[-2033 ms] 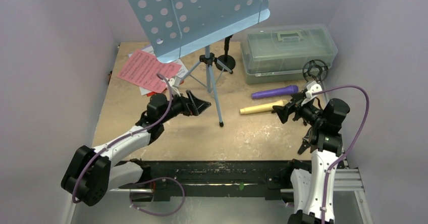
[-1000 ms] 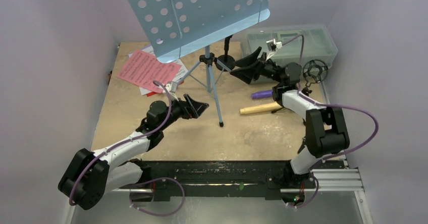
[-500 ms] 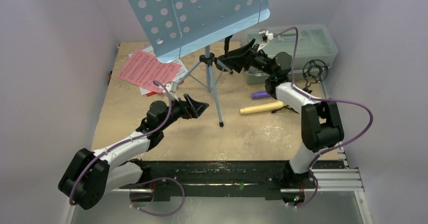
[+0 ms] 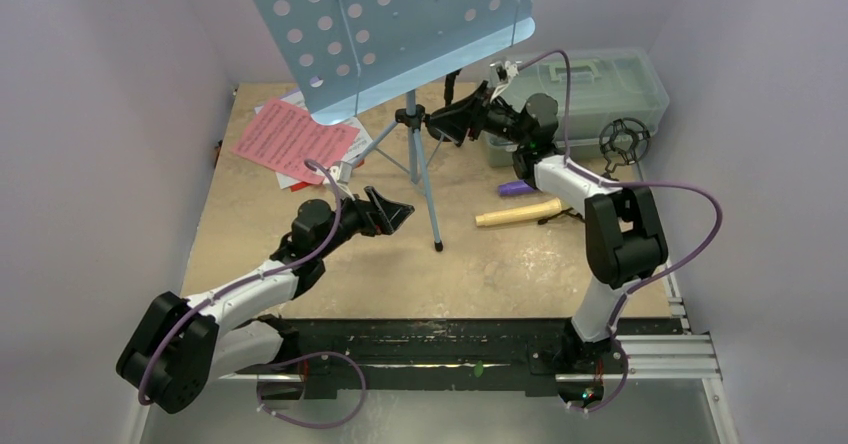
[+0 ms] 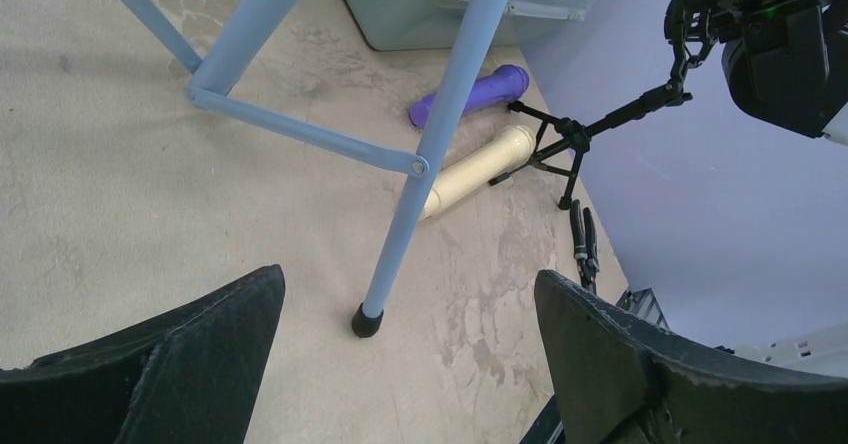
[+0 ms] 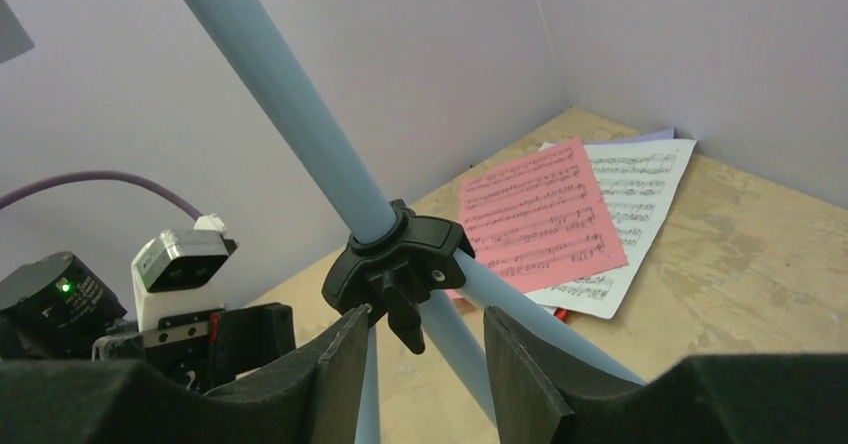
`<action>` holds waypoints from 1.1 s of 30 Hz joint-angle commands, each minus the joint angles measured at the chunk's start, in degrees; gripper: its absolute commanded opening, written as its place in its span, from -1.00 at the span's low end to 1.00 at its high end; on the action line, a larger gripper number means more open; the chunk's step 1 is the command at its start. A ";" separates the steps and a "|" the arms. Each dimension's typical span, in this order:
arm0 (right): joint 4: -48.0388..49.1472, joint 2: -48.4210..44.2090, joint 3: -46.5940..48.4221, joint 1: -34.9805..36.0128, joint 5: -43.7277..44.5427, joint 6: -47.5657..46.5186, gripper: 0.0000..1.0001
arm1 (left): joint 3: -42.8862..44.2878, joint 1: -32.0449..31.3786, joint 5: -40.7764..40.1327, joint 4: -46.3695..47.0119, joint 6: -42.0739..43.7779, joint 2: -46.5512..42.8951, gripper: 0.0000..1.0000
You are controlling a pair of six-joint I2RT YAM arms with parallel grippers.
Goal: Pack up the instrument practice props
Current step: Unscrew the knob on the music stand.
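Note:
The light-blue perforated music rest (image 4: 390,24) stands on its tripod legs (image 4: 425,179). My right gripper (image 4: 442,124) is at the black hub (image 6: 400,259) where pole and legs meet. Its jaws are open but narrow, one on each side of the hub's knob and one leg (image 6: 520,314), not clamped. My left gripper (image 4: 396,210) is wide open and empty beside the near leg's foot (image 5: 366,320). Pink sheet music (image 6: 540,209) lies on white sheets (image 6: 630,214) at the back left. The purple microphone (image 5: 480,94) and the cream microphone (image 5: 478,171) lie right of the stand.
The grey-green plastic box (image 4: 590,84) sits at the back right. A black mic holder (image 4: 625,141) stands near it by the right wall. Small black pliers (image 5: 583,244) lie near the table's right edge. Another holder's black post (image 4: 451,86) rises behind my right gripper.
My right arm has swung from beside the microphones over to the stand's hub, and its jaws have narrowed around the knob. The left arm has barely moved.

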 commanded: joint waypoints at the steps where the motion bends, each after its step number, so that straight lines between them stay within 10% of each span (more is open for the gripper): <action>1: 0.15 0.80 4.07 0.44 -2.42 -2.09 -0.05 | 0.90 -0.33 0.07 1.76 0.17 0.30 0.90; 33: 2.14 -0.87 2.70 1.46 -9.28 -12.49 -1.00 | 1.31 -0.39 0.42 0.04 0.18 -0.57 0.89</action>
